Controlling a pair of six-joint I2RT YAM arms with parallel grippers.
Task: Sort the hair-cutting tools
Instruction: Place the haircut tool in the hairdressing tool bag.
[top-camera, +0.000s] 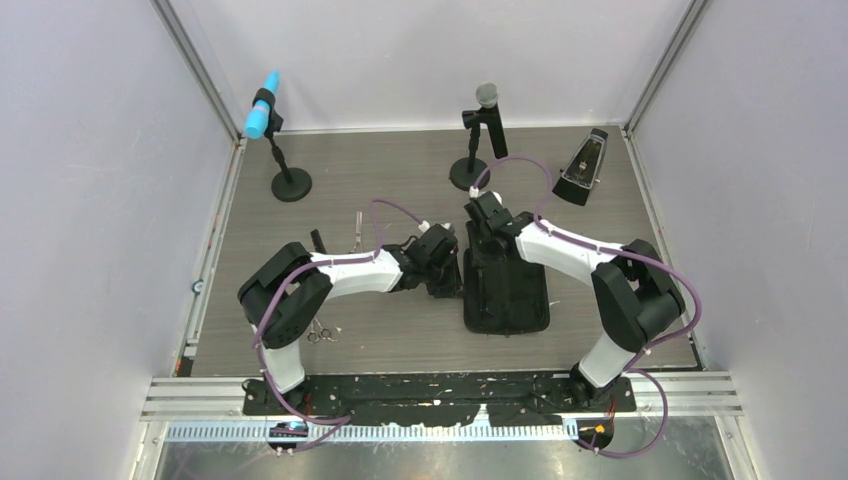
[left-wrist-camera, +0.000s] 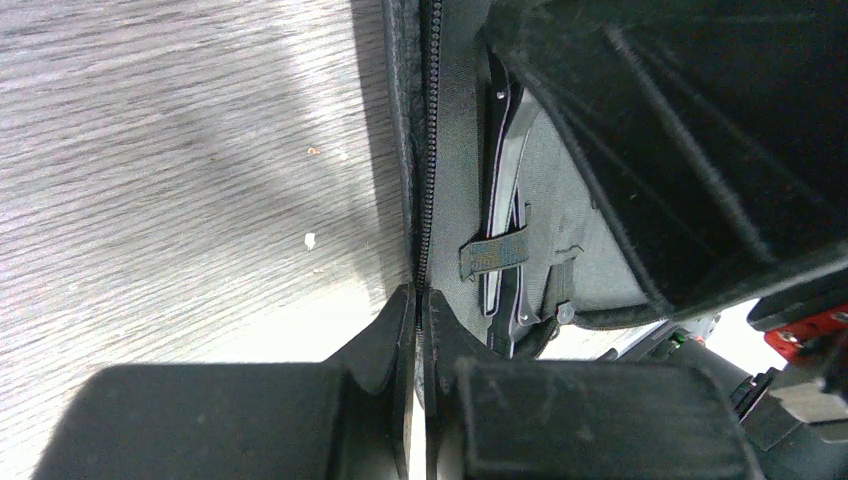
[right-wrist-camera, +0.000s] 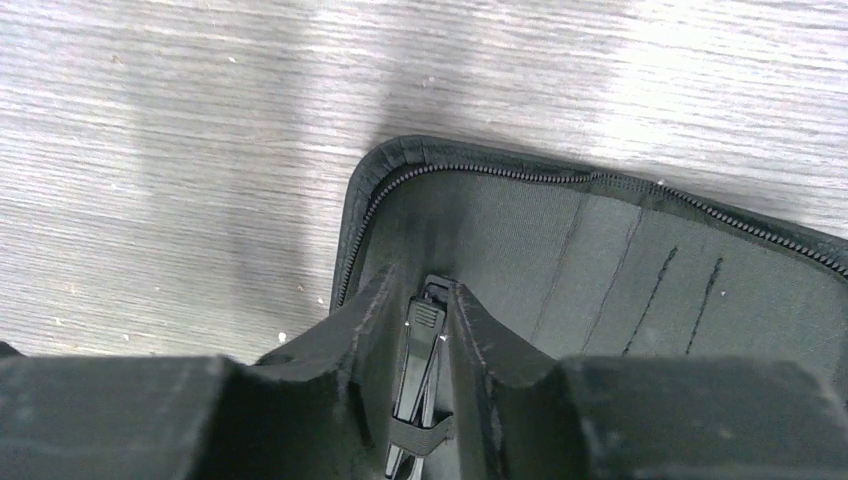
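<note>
The black zip case (top-camera: 510, 300) lies open in the middle of the table. My left gripper (top-camera: 445, 275) is shut on its left zipper edge (left-wrist-camera: 428, 200), fingertips pinched together (left-wrist-camera: 418, 295). My right gripper (top-camera: 487, 222) hovers over the case's far end, jaws a little apart (right-wrist-camera: 422, 285). They straddle a black hair clip (right-wrist-camera: 425, 335) that is tucked under an elastic strap (right-wrist-camera: 420, 435) on the lining (right-wrist-camera: 560, 230). The same clip (left-wrist-camera: 503, 190) shows in the left wrist view. One pair of silver scissors (top-camera: 357, 228) lies left of the case, another (top-camera: 320, 333) near the left arm. A small dark tool (top-camera: 318, 240) lies beside the first pair.
A blue-headed microphone (top-camera: 263, 118) stands on its round base (top-camera: 291, 184) at the back left. A black one (top-camera: 485, 100) stands behind the case, and a metronome (top-camera: 583, 168) is at the back right. White walls close in three sides.
</note>
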